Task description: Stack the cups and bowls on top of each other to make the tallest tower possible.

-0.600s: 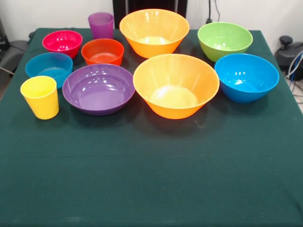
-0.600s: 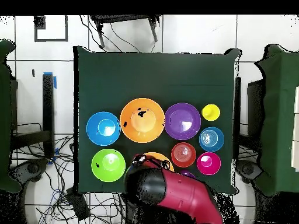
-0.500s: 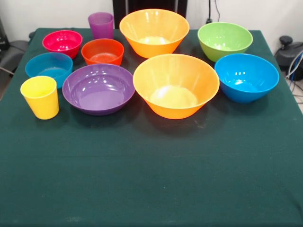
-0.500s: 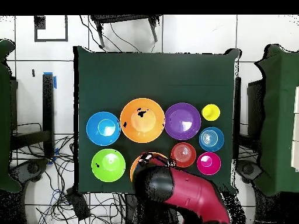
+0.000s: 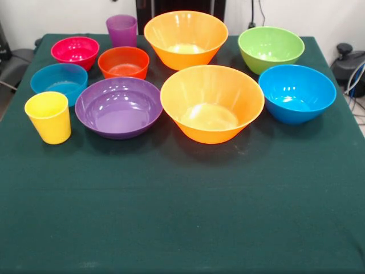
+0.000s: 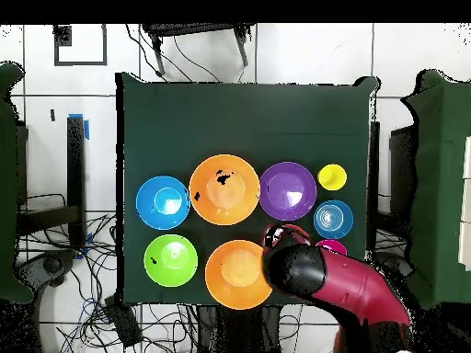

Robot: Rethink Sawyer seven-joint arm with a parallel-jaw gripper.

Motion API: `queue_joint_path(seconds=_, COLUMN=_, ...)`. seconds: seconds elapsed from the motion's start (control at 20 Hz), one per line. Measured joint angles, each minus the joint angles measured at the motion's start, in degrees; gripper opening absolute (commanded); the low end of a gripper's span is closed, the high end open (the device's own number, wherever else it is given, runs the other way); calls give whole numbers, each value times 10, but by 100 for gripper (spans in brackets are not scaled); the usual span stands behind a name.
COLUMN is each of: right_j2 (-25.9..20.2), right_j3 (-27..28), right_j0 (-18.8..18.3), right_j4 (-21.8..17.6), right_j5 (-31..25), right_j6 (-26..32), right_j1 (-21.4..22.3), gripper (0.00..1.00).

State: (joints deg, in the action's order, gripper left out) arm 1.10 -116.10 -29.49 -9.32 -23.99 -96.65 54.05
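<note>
Nothing is stacked yet: bowls and cups stand singly on the bench around the nearer large orange bowl. These look light, stiff and glossy (likely slippery), best taken by the rim. Overhead, the arm hides the small orange-red bowl; whether the jaws are open cannot be told.

Upper centre and middle sit two plain orange bowls; a green bowl upper right, blue bowl right. At left: purple bowl, teal bowl, pink-red bowl, orange-red bowl, yellow cup, translucent purple cup. Dark green tablecloth; red and black arm.
</note>
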Motion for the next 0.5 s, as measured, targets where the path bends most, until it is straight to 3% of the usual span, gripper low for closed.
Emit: queue_joint_path(seconds=0.5, right_j2=-60, right_j3=40, right_j0=-108, right_j4=-65, right_j5=6, right_j6=0, right_j1=-63, gripper=100)
